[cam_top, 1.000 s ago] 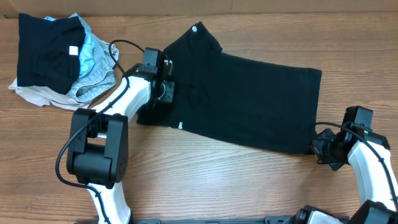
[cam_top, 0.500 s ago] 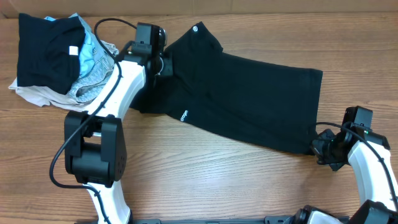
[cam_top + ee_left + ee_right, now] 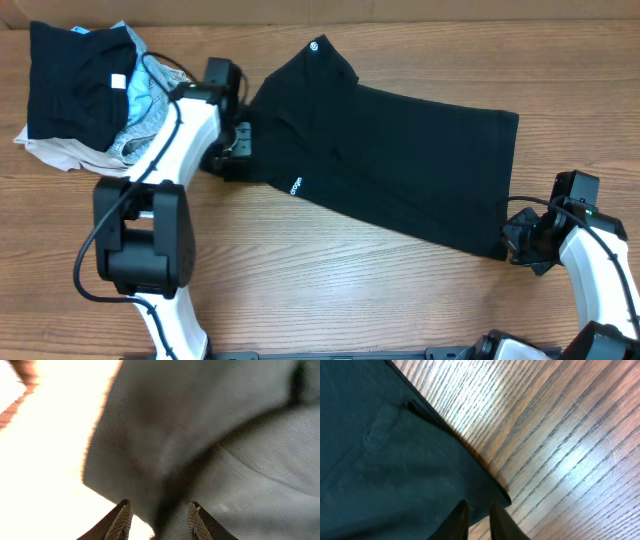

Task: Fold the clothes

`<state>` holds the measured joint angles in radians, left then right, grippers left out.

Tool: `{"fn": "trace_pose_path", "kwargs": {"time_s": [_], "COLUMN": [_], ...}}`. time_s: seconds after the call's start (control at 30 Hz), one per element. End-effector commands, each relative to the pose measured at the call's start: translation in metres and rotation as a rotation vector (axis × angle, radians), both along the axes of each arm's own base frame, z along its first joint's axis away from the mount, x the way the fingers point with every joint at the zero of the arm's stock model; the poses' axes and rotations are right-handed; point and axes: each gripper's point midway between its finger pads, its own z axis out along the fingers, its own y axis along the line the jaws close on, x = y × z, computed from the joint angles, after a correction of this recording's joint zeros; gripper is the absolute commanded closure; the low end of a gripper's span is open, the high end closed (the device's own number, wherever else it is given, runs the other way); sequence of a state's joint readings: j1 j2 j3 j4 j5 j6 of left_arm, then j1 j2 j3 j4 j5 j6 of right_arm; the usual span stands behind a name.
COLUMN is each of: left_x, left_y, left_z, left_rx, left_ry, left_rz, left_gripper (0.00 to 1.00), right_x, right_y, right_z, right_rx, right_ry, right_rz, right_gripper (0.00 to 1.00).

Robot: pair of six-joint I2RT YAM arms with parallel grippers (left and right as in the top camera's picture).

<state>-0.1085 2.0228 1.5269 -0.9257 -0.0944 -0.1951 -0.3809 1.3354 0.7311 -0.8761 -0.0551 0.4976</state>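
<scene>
Nearest, the right gripper (image 3: 479, 522) is nearly closed, having just let go of the hem corner of the black T-shirt (image 3: 400, 170), which lies spread across the table (image 3: 330, 290). Farther off, the left gripper (image 3: 159, 520) stands parted over the shirt's blurred left edge, near a garment pile (image 3: 80, 95)

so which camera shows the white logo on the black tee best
Overhead: the white logo shows on the black T-shirt, near its lower edge, lettering unreadable. Left wrist shows only blurred fabric; right wrist only a hem corner, no logo.
</scene>
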Motion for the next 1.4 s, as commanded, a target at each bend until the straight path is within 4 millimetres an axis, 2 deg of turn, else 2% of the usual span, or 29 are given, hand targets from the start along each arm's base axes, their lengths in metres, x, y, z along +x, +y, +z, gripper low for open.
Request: {"fn": "trace_pose_path", "kwargs": {"time_s": [0.0,0.27,0.4,0.47,0.53,0.6,0.7,0.8,0.87,0.93,1.1,1.37], "left_x": [-0.006,-0.008,-0.011,-0.009,-0.006,-0.001,0.01,0.02,0.021,0.018,0.008,-0.016], "left_y": [0.001,-0.038,-0.035,-0.028,-0.021,-0.017,-0.016,-0.023,-0.03,-0.034,-0.036,-0.043], "left_z": [-0.017,-0.038,-0.042,-0.042,-0.037,-0.027,-0.005,0.015,0.018,0.014,-0.009,-0.034], "left_rx": [-0.063,-0.281,-0.271,-0.239,-0.225,-0.243,-0.292,-0.358,-0.397,-0.397,-0.363,-0.408], "left_ry": [0.027,-0.022,-0.014,-0.018,-0.02,-0.022,-0.046,-0.077,-0.086,-0.077,-0.06,-0.011], "left_rz": [-0.056,-0.244,-0.239,-0.229,-0.214,-0.2,-0.188,-0.195,-0.207,-0.237,-0.273,-0.292], "left_gripper": [0.57,0.51,0.5,0.53,0.58,0.6,0.61,0.6,0.55,0.53,0.42,0.41], "right_x": [0.004,0.004,0.002,0.002,0.007,0.021,0.039,0.036,0.028,0.023,0.022,0.017], "right_y": [-0.004,-0.004,-0.003,-0.002,0.003,0.016,0.035,0.033,0.026,0.021,0.032,0.032], "right_z": [0.004,0.004,0.004,0.004,0.005,0.009,0.019,0.015,0.005,-0.005,-0.022,-0.027], "right_rx": [-0.008,-0.006,-0.003,0.001,0.031,0.09,0.176,0.164,0.13,0.105,0.142,0.142], "right_ry": [-0.014,-0.015,-0.005,-0.004,-0.032,-0.105,-0.223,-0.208,-0.161,-0.145,-0.196,-0.182], "right_rz": [-0.013,-0.012,-0.012,-0.012,0.007,0.108,0.233,0.226,0.166,0.128,0.142,0.135], "right_gripper": [0.79,0.79,0.78,0.75,0.72,0.71,0.78,0.85,0.87,0.89,0.92,0.89]}}
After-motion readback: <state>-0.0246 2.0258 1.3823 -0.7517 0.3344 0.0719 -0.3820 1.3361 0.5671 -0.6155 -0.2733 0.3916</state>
